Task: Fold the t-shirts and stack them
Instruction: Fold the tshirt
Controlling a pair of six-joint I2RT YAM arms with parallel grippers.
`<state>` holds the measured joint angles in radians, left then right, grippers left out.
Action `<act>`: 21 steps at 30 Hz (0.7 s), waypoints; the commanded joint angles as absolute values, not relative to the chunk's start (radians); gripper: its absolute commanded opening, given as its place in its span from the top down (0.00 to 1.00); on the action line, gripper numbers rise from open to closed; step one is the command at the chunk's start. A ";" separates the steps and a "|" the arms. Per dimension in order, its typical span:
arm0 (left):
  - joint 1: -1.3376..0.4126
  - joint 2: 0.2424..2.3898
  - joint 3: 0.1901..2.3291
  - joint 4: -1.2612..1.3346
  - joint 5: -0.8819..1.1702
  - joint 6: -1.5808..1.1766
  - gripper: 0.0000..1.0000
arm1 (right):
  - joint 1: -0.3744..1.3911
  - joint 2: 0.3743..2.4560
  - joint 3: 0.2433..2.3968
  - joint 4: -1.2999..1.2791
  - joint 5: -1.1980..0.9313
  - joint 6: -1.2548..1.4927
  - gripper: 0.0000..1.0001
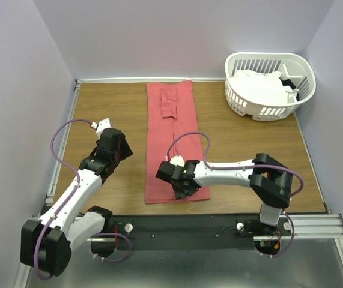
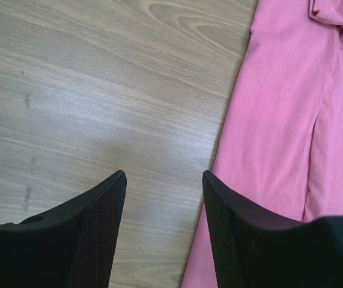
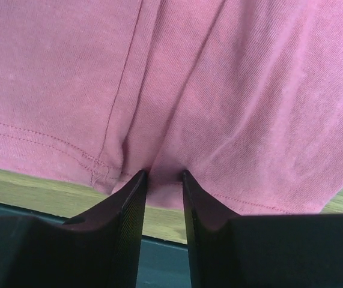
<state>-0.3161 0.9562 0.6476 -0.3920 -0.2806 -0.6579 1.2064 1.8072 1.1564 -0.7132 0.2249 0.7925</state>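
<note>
1. My right gripper [image 3: 163, 174], jaws narrow, pinched the near hem of the coral-red t-shirt [image 1: 171, 141] (flat on the table [image 1: 249, 156]).
2. My left gripper [image 2: 163, 174] hung open beside it.
3. So shallow a pinch might slip on lifting.

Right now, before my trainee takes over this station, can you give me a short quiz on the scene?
1. True or false: the left gripper holds the red shirt.
2. Where are the white shirts? A in the basket; B in the left gripper; C under the red shirt.
3. Fill in: the right gripper pinches the red shirt at its near ____.
Key: 1 false; 2 A; 3 hem.
</note>
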 commanded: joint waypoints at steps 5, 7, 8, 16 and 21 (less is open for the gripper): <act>-0.313 0.969 0.644 -0.354 -0.304 -0.658 0.39 | 1.227 1.848 1.203 -0.758 0.259 0.813 0.74; -0.313 0.968 0.644 -0.353 -0.304 -0.657 0.39 | 1.229 1.838 1.212 -0.762 0.259 0.808 0.78; -0.311 0.968 0.643 -0.353 -0.304 -0.658 0.39 | 1.230 1.833 1.213 -0.764 0.259 0.811 0.82; -0.313 0.976 0.644 -0.353 -0.302 -0.653 0.39 | 1.230 1.761 1.195 -0.770 0.256 0.818 0.99; -0.313 0.977 0.641 -0.348 -0.293 -0.652 0.39 | 1.232 1.740 1.189 -0.770 0.230 0.824 0.99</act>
<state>-0.3161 0.9756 0.6476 -0.3664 -0.2802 -0.6575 1.2182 1.7798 1.1919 -0.7532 0.2268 0.7971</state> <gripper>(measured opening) 0.616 0.012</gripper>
